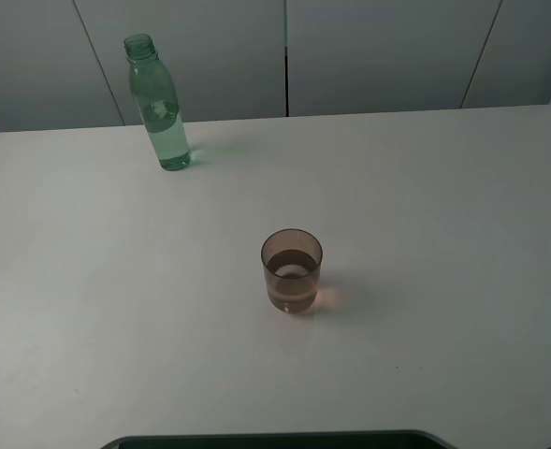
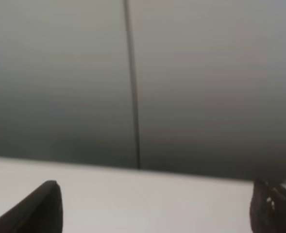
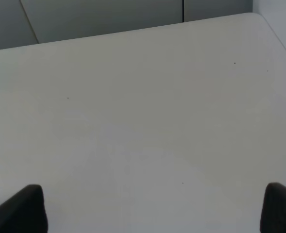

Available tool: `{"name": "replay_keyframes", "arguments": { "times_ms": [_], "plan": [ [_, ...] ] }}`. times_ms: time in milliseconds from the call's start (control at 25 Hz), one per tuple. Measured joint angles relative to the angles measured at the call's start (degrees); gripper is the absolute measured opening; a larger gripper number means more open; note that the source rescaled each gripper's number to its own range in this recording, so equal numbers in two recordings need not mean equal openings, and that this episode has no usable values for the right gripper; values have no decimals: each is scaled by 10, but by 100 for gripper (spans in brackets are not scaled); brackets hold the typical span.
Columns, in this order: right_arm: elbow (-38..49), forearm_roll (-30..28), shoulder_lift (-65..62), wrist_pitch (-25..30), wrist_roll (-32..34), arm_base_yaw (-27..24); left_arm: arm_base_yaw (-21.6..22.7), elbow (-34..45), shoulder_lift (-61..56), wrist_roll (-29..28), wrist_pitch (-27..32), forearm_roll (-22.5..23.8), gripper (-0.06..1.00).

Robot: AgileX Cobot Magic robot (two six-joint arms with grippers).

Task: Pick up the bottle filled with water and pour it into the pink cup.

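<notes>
Black fingertips of the left gripper (image 2: 155,213) and the right gripper (image 3: 155,211) stood spread wide at the edges of each wrist view, holding and touching nothing. On the white table (image 1: 443,234) the pink cup (image 1: 292,270) stood upright near the middle, with liquid in it. Farther back and to the left, well apart, the bottle (image 1: 159,104) stood upright and capless near the far edge, before grey wall panels (image 1: 378,51). No writing was readable.

Bare test-bench setting, likely robotics lab: plain white table (image 1: 425,234) against grey panelled wall (image 1: 378,51) with dark vertical seams; only props green bottle (image 1: 159,105) and pink cup (image 1: 292,269); no household or office furnishings; dark rig edge (image 1: 275,439) along near side.
</notes>
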Motion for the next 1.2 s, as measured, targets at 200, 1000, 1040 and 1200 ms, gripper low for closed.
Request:
{"name": "replay_keyframes", "arguments": {
  "times_ms": [200, 1000, 1040, 1200],
  "plan": [
    [0, 0, 0, 0, 0, 0, 44, -51, -1, 67, 201, -77, 95],
    [0, 0, 0, 0, 0, 0, 43, 152, -215, 109, 294, -124, 95],
    [0, 0, 0, 0, 0, 0, 43, 176, -246, 112, 294, -124, 95],
    [0, 0, 0, 0, 0, 0, 42, 255, -349, 121, 295, -125, 95]
  ]
}}
